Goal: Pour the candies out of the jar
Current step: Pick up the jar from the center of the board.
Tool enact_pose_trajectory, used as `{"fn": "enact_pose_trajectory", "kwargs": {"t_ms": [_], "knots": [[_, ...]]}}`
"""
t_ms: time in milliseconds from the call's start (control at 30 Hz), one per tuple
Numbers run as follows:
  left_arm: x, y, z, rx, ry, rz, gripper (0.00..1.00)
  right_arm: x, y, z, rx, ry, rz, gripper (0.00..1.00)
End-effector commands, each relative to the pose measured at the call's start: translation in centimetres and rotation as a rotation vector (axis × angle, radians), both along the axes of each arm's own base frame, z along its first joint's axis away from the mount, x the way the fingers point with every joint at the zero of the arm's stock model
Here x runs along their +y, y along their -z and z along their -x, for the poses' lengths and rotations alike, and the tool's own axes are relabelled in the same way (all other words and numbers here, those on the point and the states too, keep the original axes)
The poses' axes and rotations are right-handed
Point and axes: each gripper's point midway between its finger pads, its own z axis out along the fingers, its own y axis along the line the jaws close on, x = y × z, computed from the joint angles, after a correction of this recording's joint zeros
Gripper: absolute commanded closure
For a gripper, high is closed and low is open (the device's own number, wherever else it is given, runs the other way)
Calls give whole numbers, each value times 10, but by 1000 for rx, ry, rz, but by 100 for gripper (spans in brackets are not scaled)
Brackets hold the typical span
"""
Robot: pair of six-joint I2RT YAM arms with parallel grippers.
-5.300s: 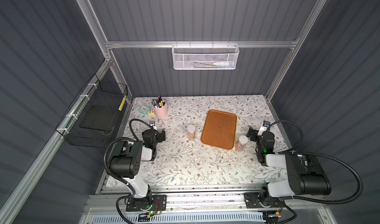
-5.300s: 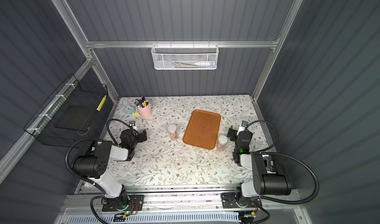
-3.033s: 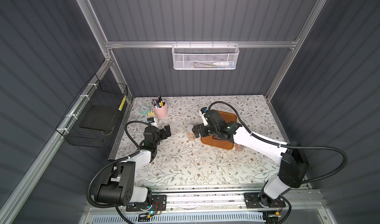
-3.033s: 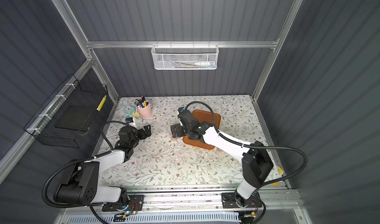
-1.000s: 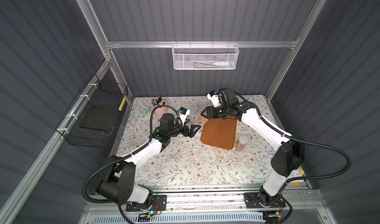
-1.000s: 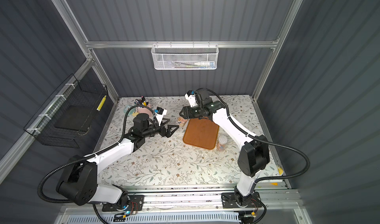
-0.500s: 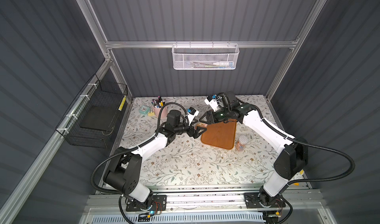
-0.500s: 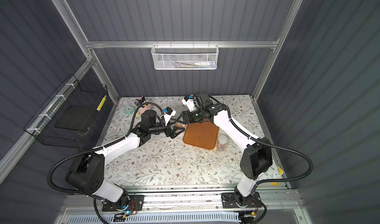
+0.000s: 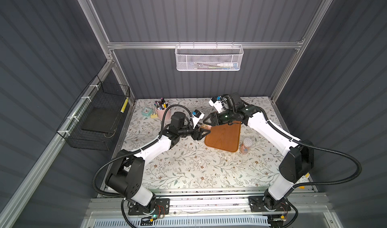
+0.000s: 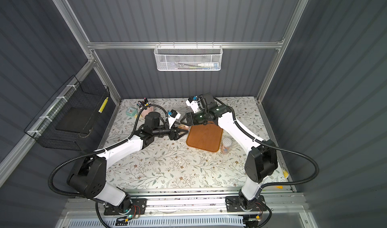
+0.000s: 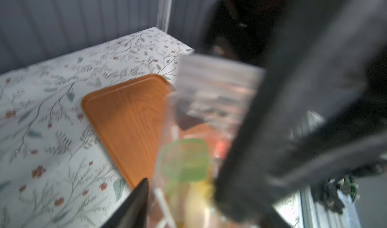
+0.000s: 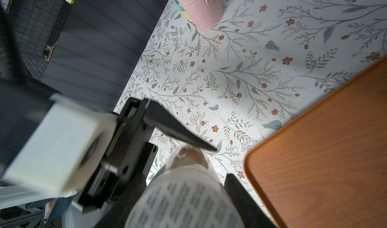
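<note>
While both arms are reaching over the floral table (image 9: pixel 188 170), the left gripper (image 9: pixel 202 133) and the right gripper (image 9: pixel 206 121) are meeting in the air just beside the far left corner of the wooden tray (image 9: pixel 226 136), as both top views are showing. Between them the jar (image 11: pixel 209 103) is lying roughly on its side, held off the table.

The right gripper is pinching the end that is carrying the white printed lid (image 12: pixel 184 206); in the right wrist view its two fingers are sitting against opposite sides of that lid. The left gripper is closing around the opposite, clear end of the jar, with its jaws not yet pressing on the jar wall. One black finger (image 12: pixel 178 132) of the left gripper is showing close to the jar's far end in the right wrist view.

The candies (image 11: pixel 222 147) are sitting inside the jar, appearing through its clear wall in the left wrist view as blurred coloured shapes with white sticks.

A second jar (image 9: pixel 245 146), with a white lid and orange contents, is standing upright on the table just beside the near right corner of the tray. A pink pen cup (image 9: pixel 161 112) is standing near the far left corner of the table, with a teal alarm clock (image 9: pixel 146 111) just beside it
</note>
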Motion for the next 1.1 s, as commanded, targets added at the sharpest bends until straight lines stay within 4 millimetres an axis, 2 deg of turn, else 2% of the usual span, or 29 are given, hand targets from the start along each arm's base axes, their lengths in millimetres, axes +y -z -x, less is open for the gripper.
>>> {"fn": "enact_pose_trajectory", "kwargs": {"t_ms": [0,200,300,500,567,633,833,967,1067], "knots": [[1,-3,-12,14,-28,-3,58,2,-1,8,46,-24,-12,50],[-1,-2,-12,18,-33,-8,59,3,0,4,47,-17,-9,48],[-1,-4,-13,9,-39,-11,61,2,-1,3,45,-10,-9,42],[0,-1,-15,8,-57,-22,65,-4,-8,-2,38,28,-27,7],[2,1,-18,12,-74,-25,67,-9,-12,-4,35,56,-30,2],[2,3,-19,19,-86,-25,69,-15,-13,-7,40,92,-22,1],[4,6,-24,19,-162,-38,86,-34,-1,-14,48,250,17,2],[2,10,-25,17,-189,-48,100,-28,-7,-15,94,314,-96,6],[-2,12,-23,22,-184,-54,100,-22,-13,-16,90,333,-163,8]]}}
